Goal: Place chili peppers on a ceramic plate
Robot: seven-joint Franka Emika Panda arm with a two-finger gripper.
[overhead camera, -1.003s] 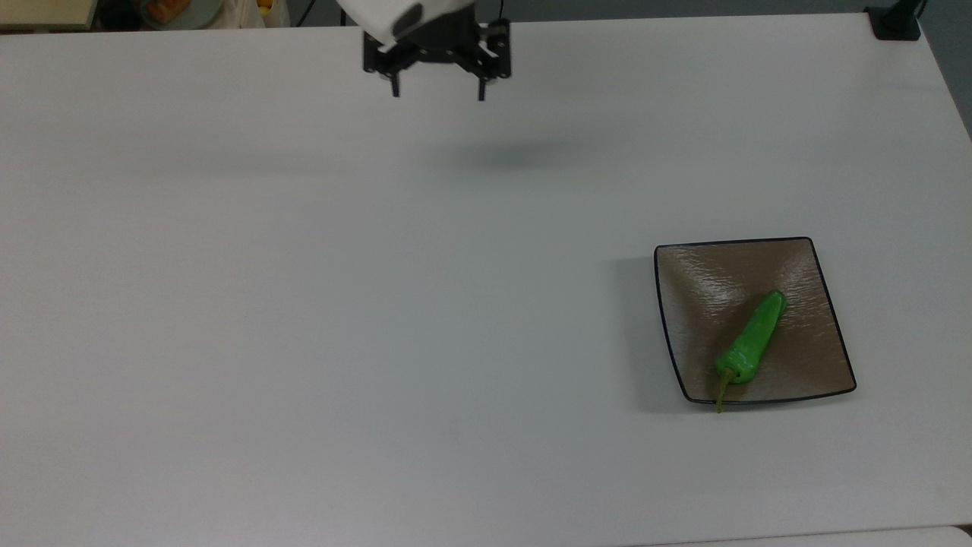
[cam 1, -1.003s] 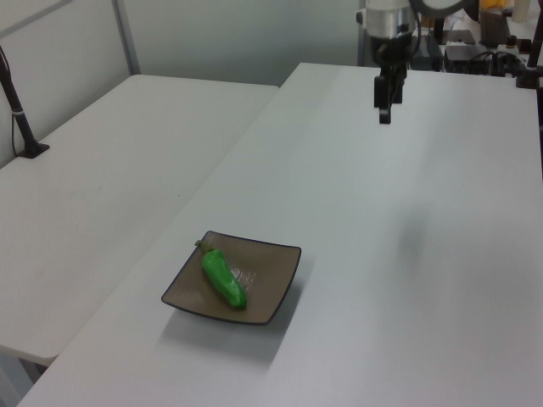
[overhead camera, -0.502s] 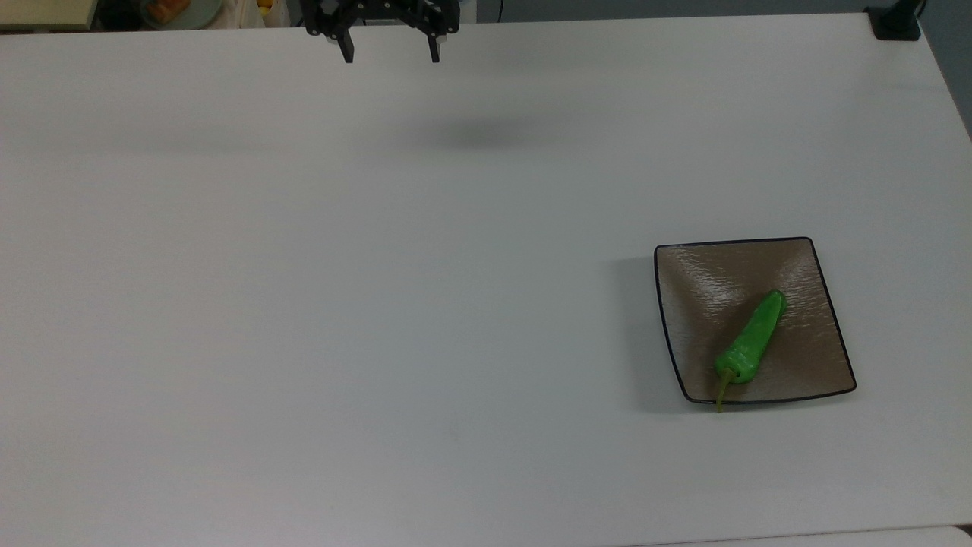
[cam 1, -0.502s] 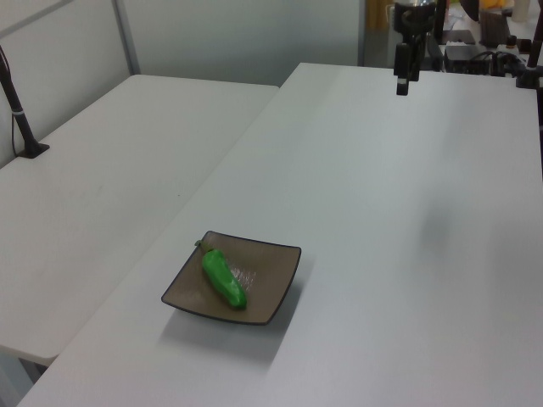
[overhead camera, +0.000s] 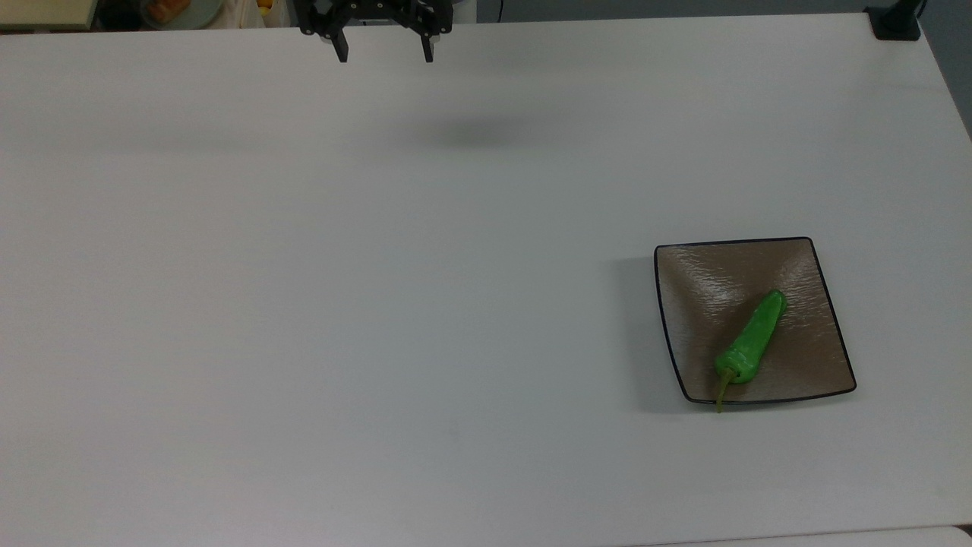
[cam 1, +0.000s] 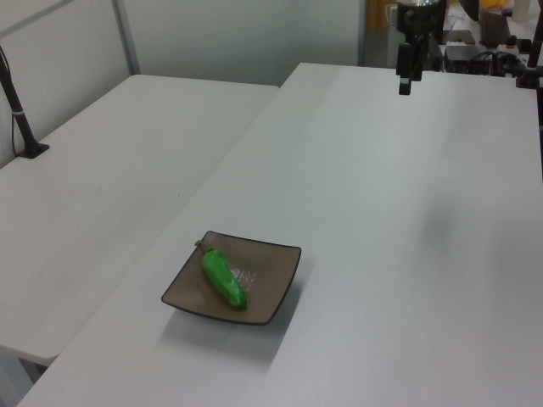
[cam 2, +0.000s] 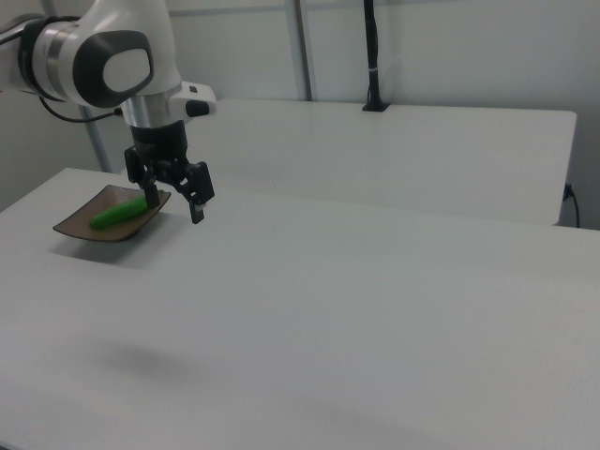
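Placement looked complete: the chili pepper (overhead camera: 751, 340) lay on the ceramic plate (overhead camera: 706, 277); the empty gripper (overhead camera: 383, 52), fingers spread, hung far off, needing only parking.

Gripper (overhead camera: 383, 55) body — cut off by the top view's upper edge — fingertips visible.

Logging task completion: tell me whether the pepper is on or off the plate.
On. The pepper lies on the plate, stem over its rim.
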